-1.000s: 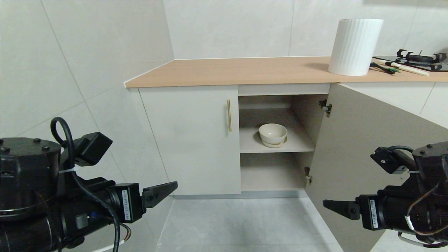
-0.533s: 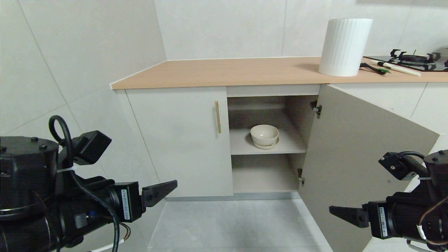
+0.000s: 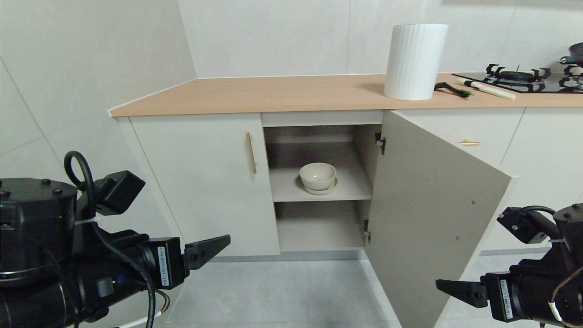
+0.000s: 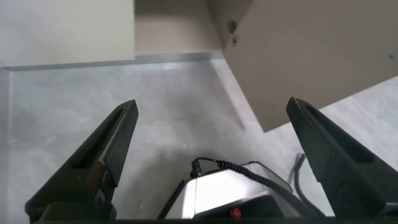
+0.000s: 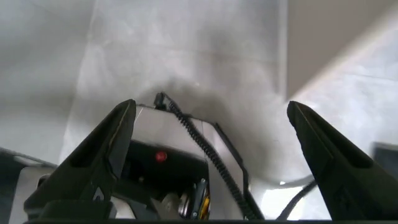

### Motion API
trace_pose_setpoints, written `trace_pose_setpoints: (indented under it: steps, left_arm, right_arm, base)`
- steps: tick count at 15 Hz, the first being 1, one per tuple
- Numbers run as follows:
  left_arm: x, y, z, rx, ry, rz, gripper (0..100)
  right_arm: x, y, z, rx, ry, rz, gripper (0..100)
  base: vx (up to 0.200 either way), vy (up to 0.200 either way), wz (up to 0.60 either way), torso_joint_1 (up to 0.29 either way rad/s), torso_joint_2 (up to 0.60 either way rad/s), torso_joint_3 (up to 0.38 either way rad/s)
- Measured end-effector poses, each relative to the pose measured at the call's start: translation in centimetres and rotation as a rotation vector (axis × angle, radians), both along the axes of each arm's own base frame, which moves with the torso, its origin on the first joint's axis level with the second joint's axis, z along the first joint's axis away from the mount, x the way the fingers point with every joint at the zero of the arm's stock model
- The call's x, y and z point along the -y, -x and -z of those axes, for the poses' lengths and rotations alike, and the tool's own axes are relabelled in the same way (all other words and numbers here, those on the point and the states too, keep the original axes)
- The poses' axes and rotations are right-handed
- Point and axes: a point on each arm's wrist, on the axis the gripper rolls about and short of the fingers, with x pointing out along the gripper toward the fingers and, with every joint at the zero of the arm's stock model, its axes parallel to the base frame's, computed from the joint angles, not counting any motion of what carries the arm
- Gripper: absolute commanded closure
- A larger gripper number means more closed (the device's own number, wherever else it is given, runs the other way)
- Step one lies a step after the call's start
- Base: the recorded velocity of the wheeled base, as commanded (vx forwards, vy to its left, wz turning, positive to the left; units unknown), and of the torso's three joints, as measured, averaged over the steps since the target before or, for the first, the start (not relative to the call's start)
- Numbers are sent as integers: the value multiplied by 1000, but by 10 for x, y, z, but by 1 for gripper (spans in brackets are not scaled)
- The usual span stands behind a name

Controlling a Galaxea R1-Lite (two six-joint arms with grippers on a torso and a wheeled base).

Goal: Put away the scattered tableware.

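Observation:
A cream bowl (image 3: 318, 175) sits on a small plate (image 3: 321, 189) on the middle shelf (image 3: 348, 189) of the open cupboard. The cupboard door (image 3: 426, 205) stands swung out to the right. My left gripper (image 3: 207, 249) hangs low at the left over the floor, open and holding nothing; the left wrist view shows its fingers (image 4: 99, 158) spread wide. My right gripper (image 3: 455, 289) is low at the right, in front of the open door, also open and holding nothing, its fingers (image 5: 323, 152) wide apart in the right wrist view.
On the wooden counter (image 3: 282, 93) stand a tall white ribbed container (image 3: 413, 61), a green-tipped tool (image 3: 453, 89) and a pale stick (image 3: 486, 88) beside a gas hob (image 3: 524, 76). The left cupboard door (image 3: 205, 182) is shut. Grey tile floor (image 3: 291, 291) lies below.
I have moved to the right, so the whole scene has slid left in the picture. The right gripper sits lower and farther right in view. The left gripper is unchanged.

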Motion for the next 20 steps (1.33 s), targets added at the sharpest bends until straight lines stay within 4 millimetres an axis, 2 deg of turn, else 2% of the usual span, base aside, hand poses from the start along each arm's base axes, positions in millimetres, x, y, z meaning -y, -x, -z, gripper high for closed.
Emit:
trace_pose_setpoints:
  steps: [6,11,15,20]
  left_arm:
    - [0,0,1,-3,-1,0,0]
    - [0,0,1,-4,-1,2,0]
    - [0,0,1,-4,-1,2,0]
    - [0,0,0,1,2,2,0]
  right_arm:
    - [46,-26,-7,4,80,225,0]
    - [81,-54,-12,40,78,409,0]
    - [90,-83,-5,107,-19,519,0]
    - [90,-105,13,93,-105,579,0]
  base:
    - [0,0,0,0,0,0]
    - [0,0,0,0,0,0]
    - [0,0,0,0,0,0]
    - [0,0,0,0,0,0]
